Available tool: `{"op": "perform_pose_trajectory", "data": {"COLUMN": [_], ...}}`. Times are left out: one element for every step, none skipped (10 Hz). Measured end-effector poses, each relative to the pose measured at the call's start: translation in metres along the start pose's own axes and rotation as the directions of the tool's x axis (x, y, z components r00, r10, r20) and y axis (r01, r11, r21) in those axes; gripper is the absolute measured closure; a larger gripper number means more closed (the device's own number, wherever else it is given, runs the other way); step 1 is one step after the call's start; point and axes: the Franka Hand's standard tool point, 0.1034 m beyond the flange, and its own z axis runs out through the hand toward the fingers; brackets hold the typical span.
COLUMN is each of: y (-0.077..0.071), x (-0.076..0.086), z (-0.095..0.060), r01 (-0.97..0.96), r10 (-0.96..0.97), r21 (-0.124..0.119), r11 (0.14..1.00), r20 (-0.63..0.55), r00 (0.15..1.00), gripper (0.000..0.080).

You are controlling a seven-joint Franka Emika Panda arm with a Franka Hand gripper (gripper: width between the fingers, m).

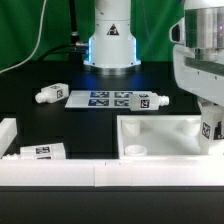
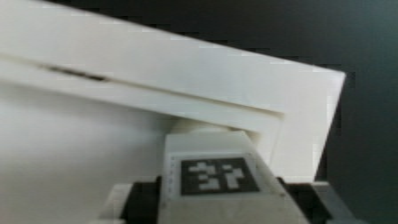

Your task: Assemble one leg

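Wrist view: leg point(image 2: 217, 172) sits between gripper point(image 2: 214, 200) fingers, over tabletop point(image 2: 107, 130).

Exterior view: parked low at the worktop point(image 1: 60, 125)'s near edge, facing across toward the arm's base point(image 1: 110, 45) at the far edge, mid distance. Wrist view: riding right above the tool point(image 2: 210, 190), aimed down, super close and blurry, filled by a tray corner point(image 2: 294, 105). Shared bit: same tray point(image 1: 165, 135) and the tagged leg point(image 1: 212, 127) by the exterior view's right edge.
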Motion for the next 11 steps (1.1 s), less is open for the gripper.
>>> {"op": "perform_pose_trajectory", "data": {"y": [0.000,0.000,0.000,0.000,0.000,-0.001,0.000,0.000,0.000,0.000,0.000], "x": [0.000,0.000,0.001,0.003,0.006,0.010,0.012,0.012,0.013,0.012,0.012], "z": [0.000,0.000,0.000,0.000,0.000,0.000,0.000,0.000,0.001,0.001,0.001], "r01": [-0.058,-0.105,-0.224,-0.339,-0.432,-0.493,-0.518,-0.532,-0.531,-0.527,-0.524], "r10": [0.058,0.105,0.224,0.338,0.432,0.492,0.516,0.531,0.530,0.526,0.523], "r21": [0.000,0.000,0.000,-0.001,0.003,0.017,0.020,0.021,0.021,0.021,0.021], "r11": [0.998,0.994,0.974,0.941,0.902,0.870,0.855,0.846,0.847,0.850,0.851], "r20": [0.000,0.002,0.014,0.032,0.045,0.049,0.050,0.047,0.046,0.046,0.046], "r00": [0.998,0.994,0.974,0.940,0.901,0.869,0.855,0.846,0.847,0.850,0.851], "gripper": [0.0515,0.0515,0.0515,0.0515,0.0515,0.0515,0.0515,0.0515,0.0438,0.0438,0.0250]}}
